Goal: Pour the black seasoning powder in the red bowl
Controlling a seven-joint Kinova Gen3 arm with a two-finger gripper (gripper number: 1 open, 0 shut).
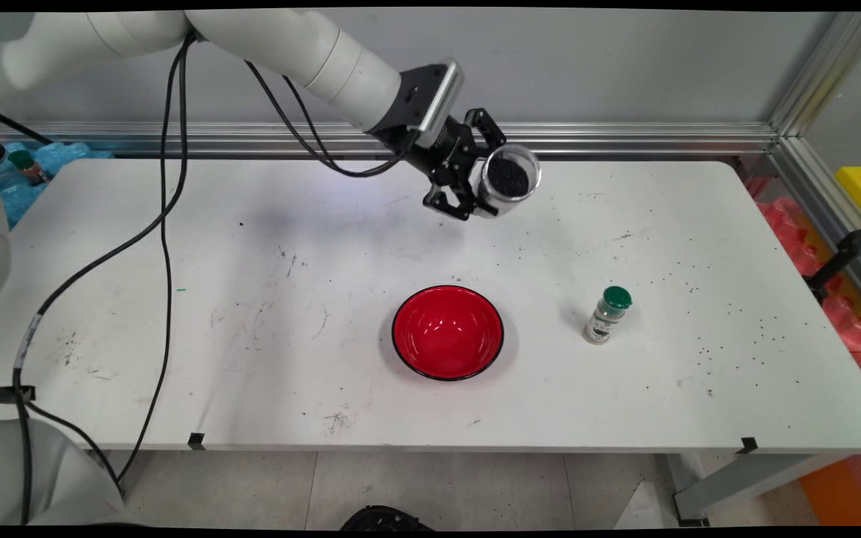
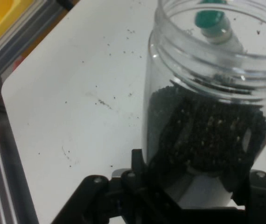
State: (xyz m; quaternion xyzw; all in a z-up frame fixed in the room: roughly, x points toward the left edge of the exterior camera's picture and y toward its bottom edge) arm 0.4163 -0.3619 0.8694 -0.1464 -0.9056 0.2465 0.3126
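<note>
I see my gripper (image 1: 484,187) clamped on a clear jar (image 1: 509,179) of black grains, tipped sideways, mouth pointing right, high above the table behind the red bowl (image 1: 448,332).

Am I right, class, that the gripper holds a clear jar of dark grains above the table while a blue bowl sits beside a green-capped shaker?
Not quite: the bowl is red, as the main view shows. The gripper does hold the clear jar of dark grains above the table, with the green-capped shaker beside the bowl.
</note>
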